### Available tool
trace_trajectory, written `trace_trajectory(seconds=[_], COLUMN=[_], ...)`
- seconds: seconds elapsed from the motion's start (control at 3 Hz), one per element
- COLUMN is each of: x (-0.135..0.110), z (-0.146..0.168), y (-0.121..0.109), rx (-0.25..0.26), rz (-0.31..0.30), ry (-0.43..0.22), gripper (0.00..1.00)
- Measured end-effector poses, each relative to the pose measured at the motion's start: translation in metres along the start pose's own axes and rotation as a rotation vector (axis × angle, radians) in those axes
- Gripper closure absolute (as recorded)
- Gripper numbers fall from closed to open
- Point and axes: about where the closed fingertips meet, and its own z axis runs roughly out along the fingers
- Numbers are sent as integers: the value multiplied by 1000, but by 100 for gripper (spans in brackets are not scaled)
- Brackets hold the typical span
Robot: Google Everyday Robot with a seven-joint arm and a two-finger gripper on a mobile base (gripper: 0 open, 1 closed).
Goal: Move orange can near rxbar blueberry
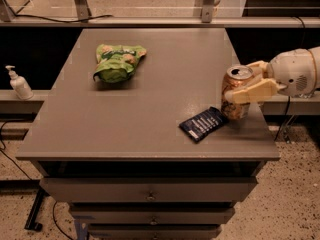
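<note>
Under the gripper (242,81): table (150,109) with a flat matte grey top, hard and smooth, and drawers (150,196) stacked below. The gripper sits over the table's right edge, toward the front corner.

Gripper: cream plastic fingers (255,90) on a rounded white wrist housing. It's clamped on the orange can (235,110), one finger across the front and one behind near the rim.

Well off to the gripper's left (camera's view) and further back: green snack bag (118,62), soft, crinkled and puffy. Not part of the job.

Between the fingers: the orange can stands upright. It's a rigid metal cylinder with a glossy orange-gold wall and a silver top. The base is at or just above the tabletop; can't tell if it's seated.

Just left of the gripper, slightly forward: rxbar blueberry (204,124), a thin flat rectangle in dark navy film with white text lines, lying skewed. Its near corner is at the can's base. Touching or just apart, can't tell.

My read: the carry is done and this is the placing step. Next move: seat the can, open the fingers, and back out without dragging the front finger. The can is likely light and tippy, and it's close to the table edge.

Beyond the table, far left: small white pump bottle (19,83).
</note>
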Motion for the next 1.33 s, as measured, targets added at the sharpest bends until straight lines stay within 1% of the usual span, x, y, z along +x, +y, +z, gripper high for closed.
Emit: trace_trajectory(seconds=[0.33,0.67,1.0,1.33], x=[12,21,27,30], z=[-12,-16,-7,0], y=[-1,-4,1,7], rx=[-5,-27,-65,-88], rz=[-36,-53,-42,-31], ry=[-7,-5,-8,-6], gripper=[100,81,59,35])
